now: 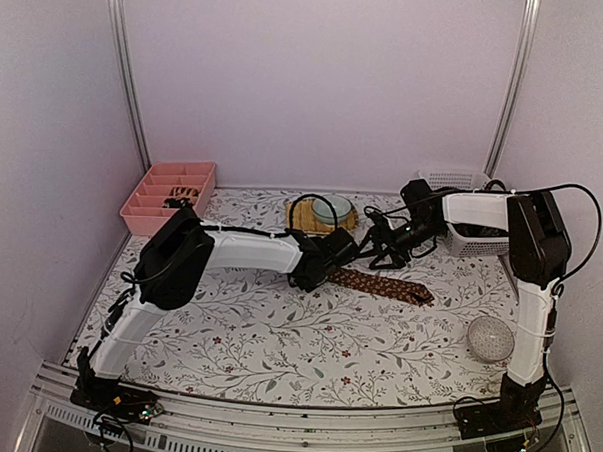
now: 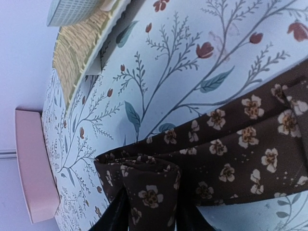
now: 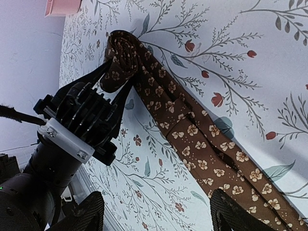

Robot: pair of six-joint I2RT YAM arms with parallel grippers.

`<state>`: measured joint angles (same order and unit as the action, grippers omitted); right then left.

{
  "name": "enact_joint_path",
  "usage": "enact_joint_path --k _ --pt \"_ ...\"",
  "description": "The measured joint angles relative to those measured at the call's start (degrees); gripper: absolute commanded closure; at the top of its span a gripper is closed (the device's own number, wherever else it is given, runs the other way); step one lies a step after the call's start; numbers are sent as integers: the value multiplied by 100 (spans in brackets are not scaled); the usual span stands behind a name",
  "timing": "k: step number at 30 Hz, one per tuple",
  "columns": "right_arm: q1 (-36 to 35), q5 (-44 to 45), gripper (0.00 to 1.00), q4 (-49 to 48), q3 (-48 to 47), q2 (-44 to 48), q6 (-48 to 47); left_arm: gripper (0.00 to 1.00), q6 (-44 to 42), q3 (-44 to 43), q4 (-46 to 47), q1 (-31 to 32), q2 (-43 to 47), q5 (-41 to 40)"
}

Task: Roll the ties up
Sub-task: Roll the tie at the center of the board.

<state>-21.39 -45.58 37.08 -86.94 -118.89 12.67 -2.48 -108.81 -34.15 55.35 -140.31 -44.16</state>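
One brown tie (image 1: 384, 286) with small cream flowers lies flat across the middle of the floral table cover, running right from my left gripper (image 1: 332, 267). Its left end is wound into a small roll (image 3: 119, 57). In the left wrist view that roll (image 2: 149, 192) sits between my two dark fingers (image 2: 113, 214), which are opening, so my left gripper (image 2: 151, 219) is letting go of it. My right gripper (image 3: 161, 216) hovers open over the tie's flat middle (image 3: 192, 130), nothing between its fingers (image 3: 231, 211). It hangs just behind the tie (image 1: 380, 251).
A pink divided tray (image 1: 168, 195) holding something dark stands at the back left. A yellowish woven mat (image 1: 304, 221) carrying a pale bowl (image 1: 332, 207) lies at the back centre. A white basket (image 1: 462, 208) sits at the back right, a clear dimpled dome (image 1: 490, 339) near the right arm.
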Motion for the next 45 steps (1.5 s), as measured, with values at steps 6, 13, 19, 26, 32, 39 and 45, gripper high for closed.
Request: enact_joint_path --k 6,13,19,26,32,39,45 --pt "4 0 24 2 -7 0 0 52 -66 -50 -44 0 0 50" --pt "4 0 24 17 -22 0 0 43 -96 -107 -44 0 0 142" --pt "7 0 25 46 -107 0 -2 31 -111 -140 -31 0 13 79" --pt "7 0 24 66 -120 0 0 24 -120 -101 -24 0 81 -59" --pt "7 2 24 66 -205 0 35 0 -175 24 11 2 251 -127" --pt "2 4 25 11 -507 0 219 0 -293 369 361 46 863 573" --pt "-118 146 25 -216 -737 0 577 0 -61 992 715 44 1816 1714"
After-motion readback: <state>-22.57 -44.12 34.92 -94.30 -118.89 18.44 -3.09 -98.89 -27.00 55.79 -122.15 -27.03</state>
